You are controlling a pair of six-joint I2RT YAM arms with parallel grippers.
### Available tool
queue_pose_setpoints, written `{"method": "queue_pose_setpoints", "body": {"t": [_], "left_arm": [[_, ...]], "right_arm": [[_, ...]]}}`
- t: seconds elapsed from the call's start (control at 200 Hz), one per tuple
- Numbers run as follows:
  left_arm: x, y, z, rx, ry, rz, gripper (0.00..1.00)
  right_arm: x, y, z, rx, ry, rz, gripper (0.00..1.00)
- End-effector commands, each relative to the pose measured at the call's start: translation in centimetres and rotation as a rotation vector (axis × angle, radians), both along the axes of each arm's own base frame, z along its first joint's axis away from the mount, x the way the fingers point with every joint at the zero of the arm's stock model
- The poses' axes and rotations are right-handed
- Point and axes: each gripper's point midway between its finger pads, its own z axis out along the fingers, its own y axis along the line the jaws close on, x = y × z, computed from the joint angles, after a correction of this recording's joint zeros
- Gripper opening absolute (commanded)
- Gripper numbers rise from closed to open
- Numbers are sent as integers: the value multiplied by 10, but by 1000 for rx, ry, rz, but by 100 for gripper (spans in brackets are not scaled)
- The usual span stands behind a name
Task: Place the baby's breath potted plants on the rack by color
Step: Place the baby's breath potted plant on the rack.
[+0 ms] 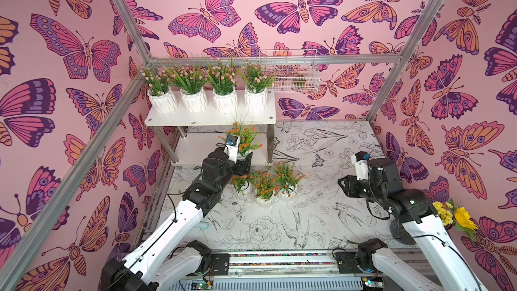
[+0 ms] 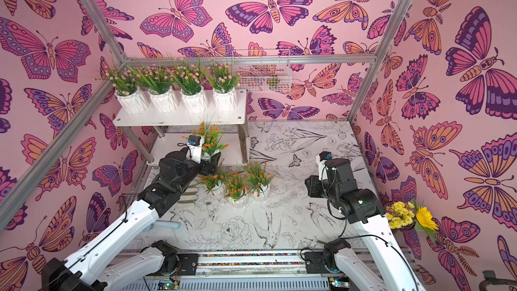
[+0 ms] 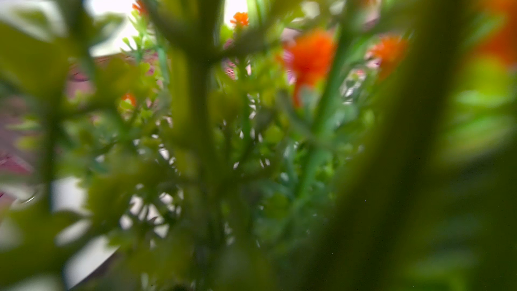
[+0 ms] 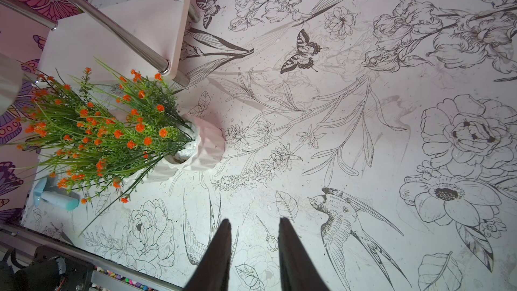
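Note:
The rack stands at the back left, with four pink baby's breath potted plants in a row on its top board. At the front of the lower board, my left gripper is shut on the white pot of an orange plant; I cannot tell whether the pot rests on the board. Blurred foliage and orange blooms fill the left wrist view and hide the fingers. Three orange plants stand on the table before the rack. My right gripper hovers open and empty to their right.
A white wire basket hangs on the back wall right of the rack. A yellow sunflower bunch sits at the right wall. A light blue object lies near my left arm. Silver rack legs and frame posts stand close by.

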Motion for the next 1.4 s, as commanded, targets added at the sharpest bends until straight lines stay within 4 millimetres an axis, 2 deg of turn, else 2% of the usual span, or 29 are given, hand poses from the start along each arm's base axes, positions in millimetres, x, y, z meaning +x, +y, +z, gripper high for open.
{"method": "queue_pose_setpoints", "body": {"t": [0.0,0.275,0.521,0.766,0.831,0.841,0.861,1.097,1.392], "left_arm": [[5,32,8,-72,-37,104,68],[21,112,-33,-198,6,323,68],[44,153,-50,-238,-5,429,67],[65,187,-56,-234,-87,548,67],[70,195,-51,-235,-123,570,67],[74,196,-61,-232,-100,576,67],[76,198,-65,-231,-93,582,66],[101,223,-77,-233,-95,643,66],[122,235,-87,-238,-87,650,65]], "right_arm": [[-1,-5,-1,-12,8,-19,31],[-2,-5,-1,-17,12,-15,31],[-4,-8,-3,-27,12,-21,31],[-3,-7,-7,-28,14,-14,31],[-2,-7,-7,-28,9,-11,31],[-3,-6,-7,-28,10,-11,31],[-3,-6,-7,-27,10,-10,31],[-6,-6,-2,-15,-10,0,31],[-7,-4,0,-3,-17,9,31]]}}
